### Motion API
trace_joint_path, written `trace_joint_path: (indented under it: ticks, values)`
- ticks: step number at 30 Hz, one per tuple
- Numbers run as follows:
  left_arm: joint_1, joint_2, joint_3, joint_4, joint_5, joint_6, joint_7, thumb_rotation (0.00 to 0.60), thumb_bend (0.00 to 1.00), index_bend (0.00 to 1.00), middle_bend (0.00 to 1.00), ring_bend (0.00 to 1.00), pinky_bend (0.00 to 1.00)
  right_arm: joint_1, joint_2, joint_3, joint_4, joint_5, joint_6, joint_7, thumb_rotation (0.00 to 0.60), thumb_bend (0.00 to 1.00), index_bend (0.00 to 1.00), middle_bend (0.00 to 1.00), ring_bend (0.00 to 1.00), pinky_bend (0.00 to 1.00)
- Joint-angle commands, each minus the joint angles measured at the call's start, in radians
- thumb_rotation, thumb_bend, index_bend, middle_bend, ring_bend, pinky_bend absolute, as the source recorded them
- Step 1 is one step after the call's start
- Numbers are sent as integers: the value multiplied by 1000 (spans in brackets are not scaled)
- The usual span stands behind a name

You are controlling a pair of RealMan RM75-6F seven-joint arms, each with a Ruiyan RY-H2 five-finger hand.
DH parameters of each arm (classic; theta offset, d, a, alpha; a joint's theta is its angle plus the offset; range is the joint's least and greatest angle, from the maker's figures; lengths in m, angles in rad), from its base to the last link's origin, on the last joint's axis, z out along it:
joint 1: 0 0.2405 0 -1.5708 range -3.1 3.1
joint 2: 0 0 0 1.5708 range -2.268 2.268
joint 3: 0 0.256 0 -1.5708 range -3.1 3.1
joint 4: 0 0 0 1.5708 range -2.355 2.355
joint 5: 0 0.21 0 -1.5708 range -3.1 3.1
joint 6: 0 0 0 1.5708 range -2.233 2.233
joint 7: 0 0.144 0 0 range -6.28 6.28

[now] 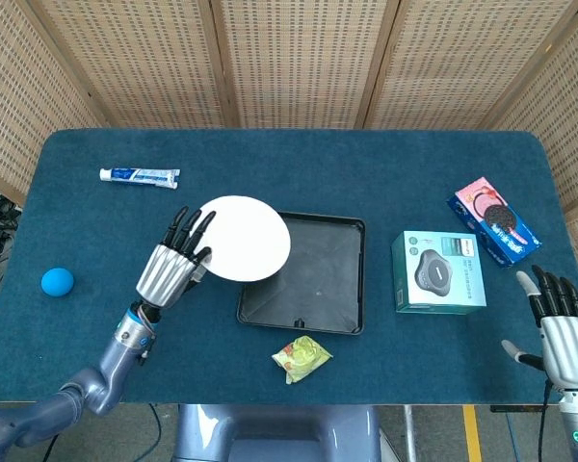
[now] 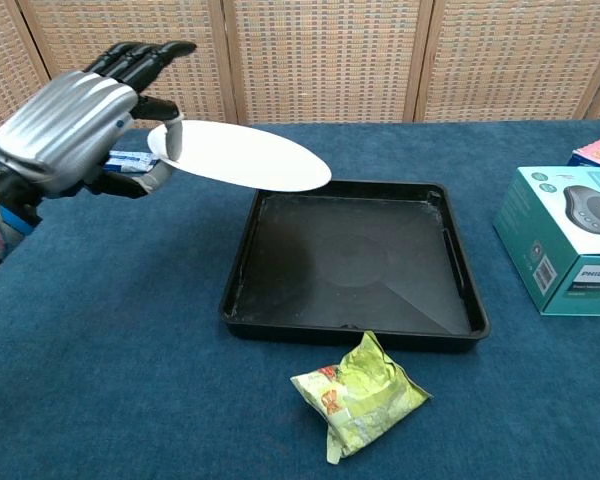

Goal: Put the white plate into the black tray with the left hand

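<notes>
Plate (image 2: 242,157) pinched by its rim in the left robot hand (image 2: 75,125) hangs tilted over the tray (image 2: 355,330)'s left wall. Best to carry it over the middle, level it, then lower before letting go.

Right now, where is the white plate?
The white plate is held in the air by the left hand, tilted, overlapping the black tray's left edge in the head view.

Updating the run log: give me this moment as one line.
left hand: holds white plate aloft, tilted | plate: overlaps black tray left edge | right hand: open, idle
</notes>
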Motion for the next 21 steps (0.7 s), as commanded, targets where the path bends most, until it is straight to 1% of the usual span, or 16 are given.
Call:
trace_joint_path:
  ticks: [1,7,12,17,21]
  values:
    - [-42,-44,-6,33,-2,-41,8,600,573,820,16,0,0,1,-1,6,11,16,-9,9,600,177,102,0,0,0]
    - [-109,-126,-7,112,-7,-111,-1,600,573,819,17,0,0,3,-3,17,33,51,-30,24,600,177,103,0,0,0]
    - [-162,-196,5,203,-10,-172,-14,600,574,816,16,0,0,4,-5,25,53,83,-49,35,600,177,103,0,0,0]
    - [-199,-254,15,270,-13,-204,-33,600,574,815,16,0,0,2,-5,31,65,100,-56,44,600,177,104,0,0,0]
    - [-221,-282,18,305,-16,-218,-44,600,571,814,16,0,0,1,-5,32,68,105,-58,48,600,177,105,0,0,0]
